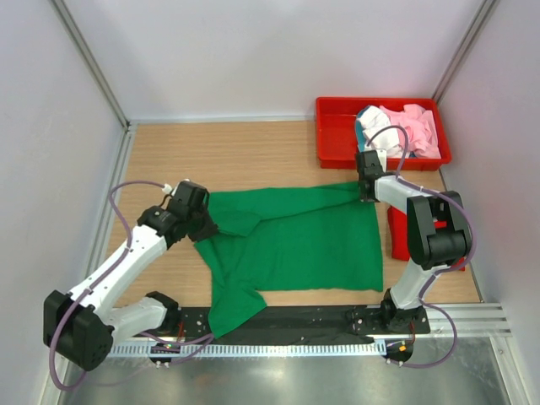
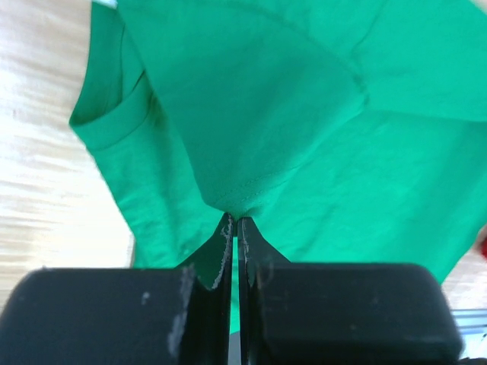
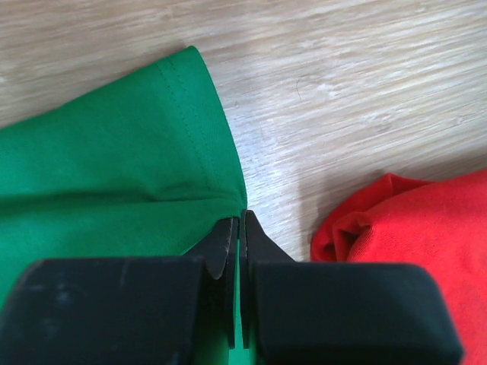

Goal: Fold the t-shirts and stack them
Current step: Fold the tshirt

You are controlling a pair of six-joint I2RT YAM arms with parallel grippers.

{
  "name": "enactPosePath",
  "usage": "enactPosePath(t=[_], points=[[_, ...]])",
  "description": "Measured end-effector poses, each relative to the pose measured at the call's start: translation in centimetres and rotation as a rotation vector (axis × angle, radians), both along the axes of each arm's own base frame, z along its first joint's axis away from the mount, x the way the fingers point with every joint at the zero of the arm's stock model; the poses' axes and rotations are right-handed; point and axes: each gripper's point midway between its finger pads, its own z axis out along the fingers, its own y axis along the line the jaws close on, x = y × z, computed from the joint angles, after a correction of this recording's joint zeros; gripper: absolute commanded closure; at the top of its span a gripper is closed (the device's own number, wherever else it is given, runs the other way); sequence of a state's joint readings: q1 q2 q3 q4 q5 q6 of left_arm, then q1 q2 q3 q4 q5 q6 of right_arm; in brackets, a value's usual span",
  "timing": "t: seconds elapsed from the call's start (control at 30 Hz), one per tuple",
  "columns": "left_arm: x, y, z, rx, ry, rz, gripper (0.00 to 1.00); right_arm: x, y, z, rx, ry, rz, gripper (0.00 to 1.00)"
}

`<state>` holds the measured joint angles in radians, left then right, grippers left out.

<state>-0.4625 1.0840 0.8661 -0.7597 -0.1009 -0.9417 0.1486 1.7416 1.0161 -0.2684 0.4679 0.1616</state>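
Two thin pinches hold the green t-shirt, spread mid-table: left gripper clamps its far left corner, right gripper its far right corner (mere hem); uneven pulling could slip the cloth free.

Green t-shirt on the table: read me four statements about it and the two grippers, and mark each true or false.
The left gripper and the right gripper are both shut on the green t-shirt. True.
A red t-shirt lies on the wooden table beside it. True.
The green t-shirt is folded into a neat stack. False: it lies spread out, mostly flat.
The right gripper pinches the red t-shirt. False: it pinches the green t-shirt's edge.
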Motion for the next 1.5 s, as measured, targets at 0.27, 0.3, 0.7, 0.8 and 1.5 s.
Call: enactPosePath(t=[0.27, 0.3, 0.7, 0.8, 1.5], points=[[-1.5, 0.1, -1.5, -0.007, 0.043, -0.024, 0.39, -0.9, 0.5, -0.6, 0.033, 0.037, -0.002, 0.61], [-1.5, 0.0, -1.4, -0.009, 0.040, -0.032, 0.26, -1.0, 0.6, -0.7, 0.045, 0.045, -0.004, 0.51], [3.4, 0.9, 8.3, 0.047, -0.176, -0.029, 0.00, 0.2, 3.4, 9.3, 0.212, -0.092, 0.038, 0.16], [5.6, 2.4, 8.5, 0.064, -0.188, 0.024, 0.00, 1.0, 3.8, 12.6, 0.255, -0.198, 0.018, 0.24], [8.8, 6.0, -4.8, 0.137, 0.038, 0.139, 0.34, -2.1, -0.3, 2.3, 0.337, -0.126, -0.313, 0.40]])
